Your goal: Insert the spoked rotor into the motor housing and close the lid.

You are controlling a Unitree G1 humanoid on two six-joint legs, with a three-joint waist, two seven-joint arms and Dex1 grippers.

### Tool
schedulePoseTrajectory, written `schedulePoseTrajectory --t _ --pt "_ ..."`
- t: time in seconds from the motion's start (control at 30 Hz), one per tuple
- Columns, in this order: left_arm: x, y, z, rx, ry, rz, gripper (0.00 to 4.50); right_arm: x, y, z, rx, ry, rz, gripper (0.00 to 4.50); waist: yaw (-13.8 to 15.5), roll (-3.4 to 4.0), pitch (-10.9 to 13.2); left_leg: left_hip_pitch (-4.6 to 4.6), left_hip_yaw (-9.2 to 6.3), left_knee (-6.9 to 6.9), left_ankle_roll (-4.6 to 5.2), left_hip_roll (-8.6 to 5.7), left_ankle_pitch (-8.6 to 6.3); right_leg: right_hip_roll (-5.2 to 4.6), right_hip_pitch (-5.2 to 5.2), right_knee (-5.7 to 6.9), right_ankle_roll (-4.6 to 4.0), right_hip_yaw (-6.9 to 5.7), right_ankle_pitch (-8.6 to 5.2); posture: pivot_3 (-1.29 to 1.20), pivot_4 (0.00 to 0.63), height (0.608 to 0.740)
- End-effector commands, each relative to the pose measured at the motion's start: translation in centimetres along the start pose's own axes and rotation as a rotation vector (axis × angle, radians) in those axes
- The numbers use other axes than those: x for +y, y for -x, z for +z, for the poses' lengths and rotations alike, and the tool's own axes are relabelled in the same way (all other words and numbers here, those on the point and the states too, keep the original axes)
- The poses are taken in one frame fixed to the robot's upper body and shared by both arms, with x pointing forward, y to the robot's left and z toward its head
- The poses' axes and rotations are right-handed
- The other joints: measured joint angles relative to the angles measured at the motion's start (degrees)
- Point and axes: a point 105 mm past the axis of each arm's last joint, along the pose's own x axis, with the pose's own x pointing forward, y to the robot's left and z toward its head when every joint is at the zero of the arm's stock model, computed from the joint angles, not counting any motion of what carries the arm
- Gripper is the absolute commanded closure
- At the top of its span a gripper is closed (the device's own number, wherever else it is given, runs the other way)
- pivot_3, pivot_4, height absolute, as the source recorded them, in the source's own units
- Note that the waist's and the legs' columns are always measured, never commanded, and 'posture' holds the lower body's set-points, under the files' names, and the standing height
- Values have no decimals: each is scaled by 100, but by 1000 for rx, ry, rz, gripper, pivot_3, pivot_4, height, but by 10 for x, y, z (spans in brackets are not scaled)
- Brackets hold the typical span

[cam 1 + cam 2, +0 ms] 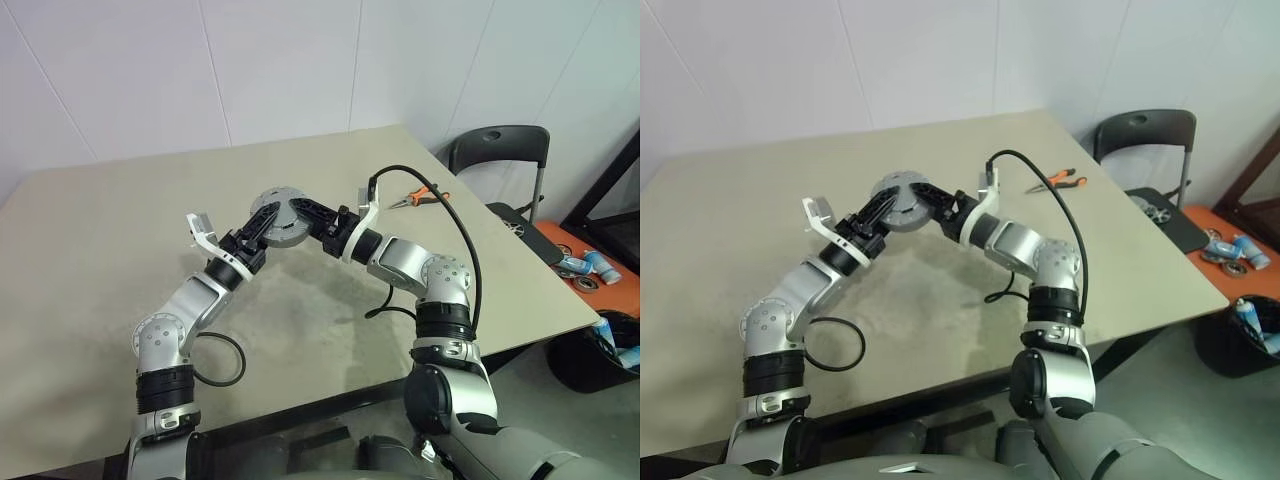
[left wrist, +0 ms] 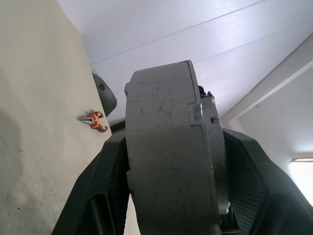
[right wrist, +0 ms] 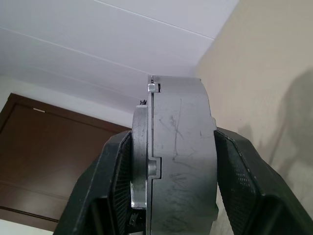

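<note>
Nearest the camera, a loop of black cable (image 1: 222, 362) lay on the beige, faintly mottled table (image 1: 90, 260) beside the left arm. Above the middle of the table, both arms met at one object held clear of the surface. The left gripper (image 1: 262, 226) clamped its two black, finely textured fingers (image 2: 100, 196) on the motor housing (image 1: 282, 217), a squat round cylinder of dark-grey metal with a scuffed, scratched side wall. The right gripper (image 1: 308, 215) gripped the same assembly from the opposite side, its ribbed pads (image 3: 242, 181) pressed on the flat faces. In the right wrist view the lid (image 3: 140, 161), a thinner grey disc with a notched edge, sat flush against the housing. Farther back, orange-handled pliers (image 1: 419, 197) lay on the table near its far right corner. Beyond the edge stood a black chair (image 1: 500, 150) with a curved plastic back.
</note>
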Motion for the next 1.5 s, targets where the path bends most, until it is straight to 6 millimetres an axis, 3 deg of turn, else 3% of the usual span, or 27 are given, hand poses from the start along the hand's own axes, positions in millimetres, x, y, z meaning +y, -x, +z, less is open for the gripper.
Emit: schedulePoseTrajectory --t 0.03,0.2,0.3,0.4,0.7,0.9,1.07,1.33,1.5 --pt "-10 -7 -3 37 -46 -20 2153 23 -7 -1 20 48 70 2322 0 0 0 0 0 0 0 0 0 0 0 0 0 0 0 0 0 740" --pt "-8 -7 -3 46 -46 -11 2153 24 -8 -1 10 104 68 2322 -1 0 0 0 0 0 0 0 0 0 0 -1 0 0 0 0 0 740" --pt "-8 -7 -3 46 -48 -11 2153 30 -6 1 -6 104 104 1333 5 -1 1 0 0 0 0 0 0 0 0 0 0 0 0 0 0 740" --pt "-7 -6 -1 44 -53 -7 2153 23 -8 -1 13 72 68 339 0 -1 1 0 0 0 0 0 0 0 0 0 0 0 0 0 0 740" --pt "0 0 20 -25 -92 28 2153 11 -4 8 -13 67 8 339 -2 -1 2 0 0 -1 0 0 0 0 -1 0 -1 0 -1 0 0 740" --pt "-28 10 64 -168 -106 -62 2153 -17 6 13 -37 61 -104 339 -10 -5 5 -1 0 -2 0 2 0 0 -5 0 -1 0 -1 0 0 740" --pt "-39 21 88 -230 -175 -53 2153 -21 4 10 -27 62 -110 339 -5 -8 7 -9 0 -4 0 3 0 0 -11 0 1 2 0 0 0 740" --pt "-7 75 143 -358 -351 211 2153 -26 4 9 -23 75 -136 339 -41 -8 7 -14 1 -8 -2 4 0 2 -27 5 1 3 1 0 0 740" --pt "16 88 148 -361 -404 339 2153 -28 6 7 -12 86 -145 339 17 -13 8 -21 1 -8 -5 3 -2 -5 -31 1 1 3 1 0 0 740"
